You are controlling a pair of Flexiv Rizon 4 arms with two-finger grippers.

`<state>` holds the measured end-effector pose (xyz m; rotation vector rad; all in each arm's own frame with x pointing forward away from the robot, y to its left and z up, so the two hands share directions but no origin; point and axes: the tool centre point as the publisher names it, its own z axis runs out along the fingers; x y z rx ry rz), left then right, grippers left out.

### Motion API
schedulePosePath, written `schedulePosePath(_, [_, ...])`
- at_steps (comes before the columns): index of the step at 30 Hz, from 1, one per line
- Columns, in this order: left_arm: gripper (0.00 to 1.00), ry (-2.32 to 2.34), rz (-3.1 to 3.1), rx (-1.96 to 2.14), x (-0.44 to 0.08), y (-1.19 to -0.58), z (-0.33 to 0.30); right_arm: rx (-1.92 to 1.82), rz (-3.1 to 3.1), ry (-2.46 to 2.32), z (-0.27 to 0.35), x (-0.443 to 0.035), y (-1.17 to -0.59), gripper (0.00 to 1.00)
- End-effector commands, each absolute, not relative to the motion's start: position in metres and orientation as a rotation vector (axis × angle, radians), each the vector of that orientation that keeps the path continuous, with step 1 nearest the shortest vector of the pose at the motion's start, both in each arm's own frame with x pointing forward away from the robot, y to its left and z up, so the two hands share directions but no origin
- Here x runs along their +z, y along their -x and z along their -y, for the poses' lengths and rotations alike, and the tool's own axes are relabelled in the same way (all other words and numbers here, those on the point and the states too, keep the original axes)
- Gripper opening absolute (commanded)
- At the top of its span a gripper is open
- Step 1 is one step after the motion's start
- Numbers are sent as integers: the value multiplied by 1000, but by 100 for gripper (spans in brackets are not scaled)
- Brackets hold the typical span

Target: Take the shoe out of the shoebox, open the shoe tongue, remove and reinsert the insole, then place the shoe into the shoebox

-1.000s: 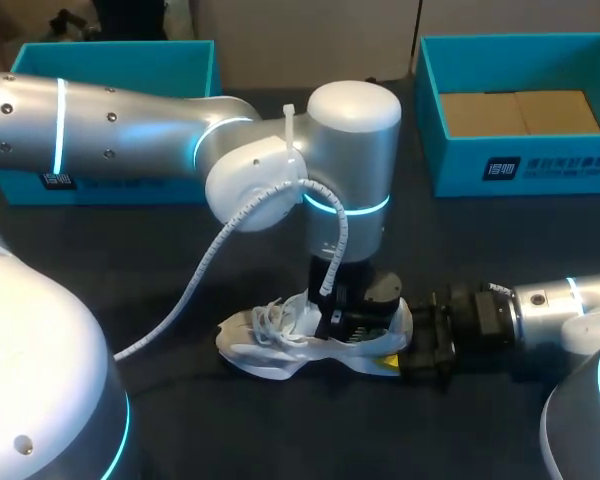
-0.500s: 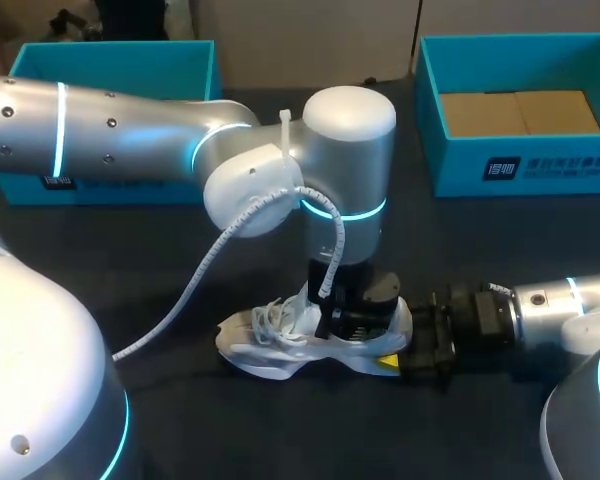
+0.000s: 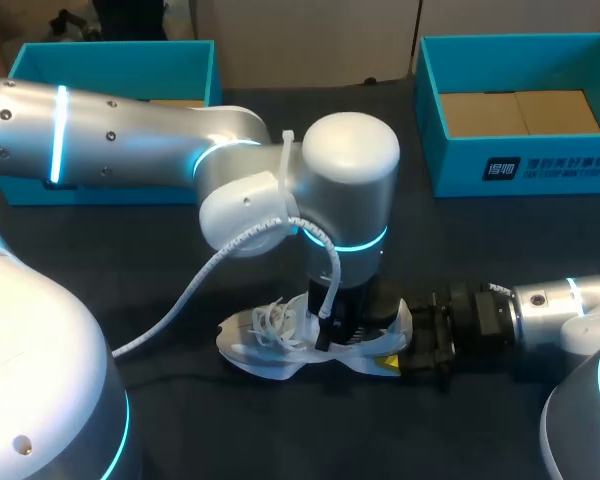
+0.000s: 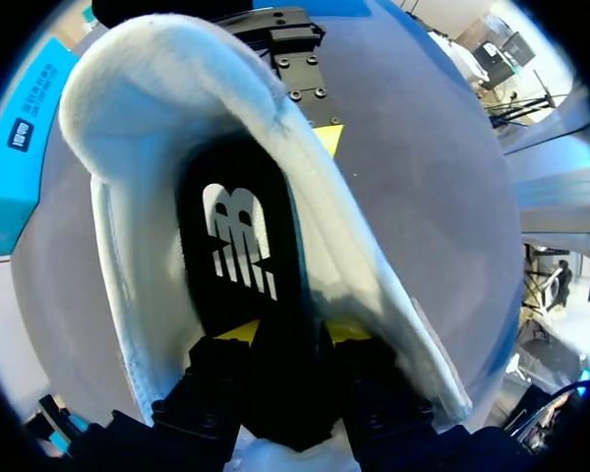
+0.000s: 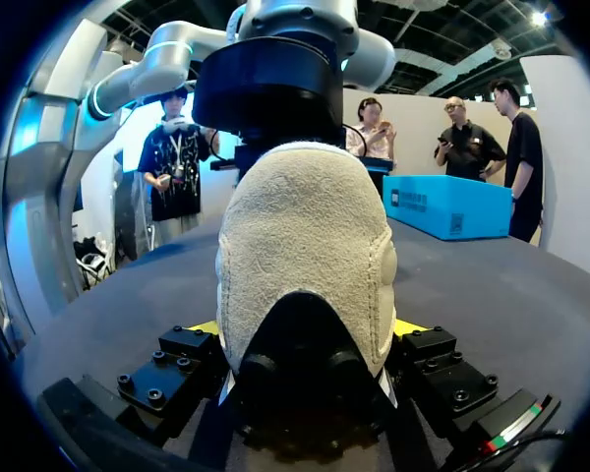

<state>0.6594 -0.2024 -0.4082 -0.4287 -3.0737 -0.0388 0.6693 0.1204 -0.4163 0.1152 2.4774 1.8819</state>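
A white shoe (image 3: 265, 350) lies on the dark table, toe toward my left. My left gripper (image 3: 345, 325) reaches down into its opening. In the left wrist view the left gripper (image 4: 293, 334) is open inside the shoe (image 4: 128, 128), its yellow tips apart over the near end of the black insole (image 4: 238, 246), which lies flat in the shoe. My right gripper (image 3: 405, 345) is at the heel. In the right wrist view the right gripper (image 5: 305, 329) is shut on the shoe (image 5: 305, 236), one finger on each side of the heel.
A teal shoebox (image 3: 520, 170) with a cardboard-coloured floor stands at the back right. A second teal box (image 3: 120, 55) stands at the back left, partly behind my left arm. A white cable hangs from the left arm toward the shoe's laces.
My left wrist has sunk a little lower over the shoe. The shoe and my right arm have stayed where they were.
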Motion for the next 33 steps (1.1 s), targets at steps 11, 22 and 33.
schedulePosePath(11, [25,324,3237,-132,-420,-679,211,1878,-2480,-115,-121,-414,-669,0])
schedulePosePath(22, [0,287,3239,-77,-411,-684,205,1878,-2480,-115,-121,-414,-669,0])
schedulePosePath(33, [0,347,3053,117,-384,-675,193,1878,-2480,-115,-121,-414,-669,0])
